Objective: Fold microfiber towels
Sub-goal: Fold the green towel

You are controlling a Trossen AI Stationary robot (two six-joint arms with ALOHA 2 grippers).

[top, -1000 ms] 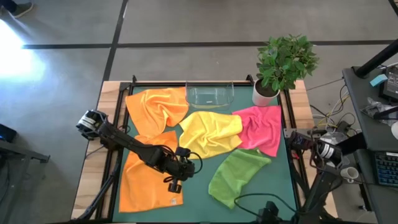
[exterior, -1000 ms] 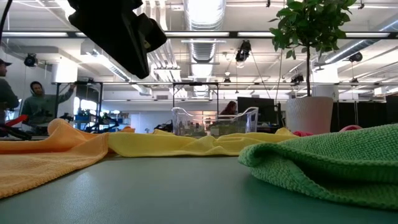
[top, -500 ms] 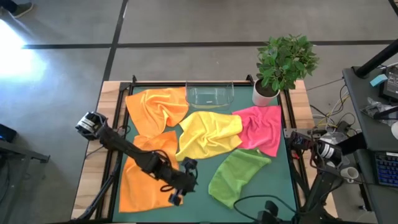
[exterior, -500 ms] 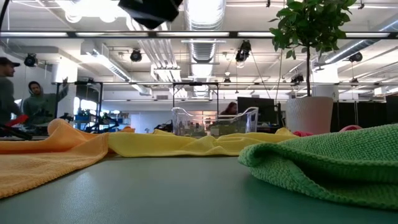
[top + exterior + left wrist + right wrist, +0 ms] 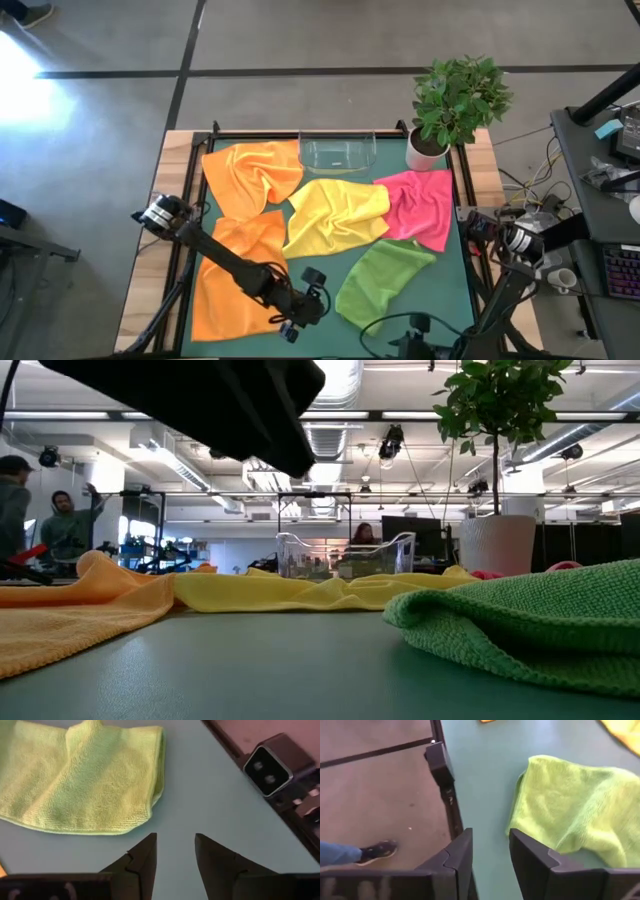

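Partly off-frame, the right gripper [image 5: 490, 852] gapes empty beside the lime green towel [image 5: 575, 805]; left gripper [image 5: 175, 855] likewise.

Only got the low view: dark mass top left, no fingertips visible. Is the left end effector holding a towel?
Observer: No. The left wrist view shows the left end effector open and empty, over bare mat.
Operator: Where over the table?
Observer: In the high view it is near the front edge, between the front orange towel and the lime green towel, and looks clear of both.
Operator: Right arm?
Observer: The right end effector is open and empty too, at the rim of the table beside the lime green towel.
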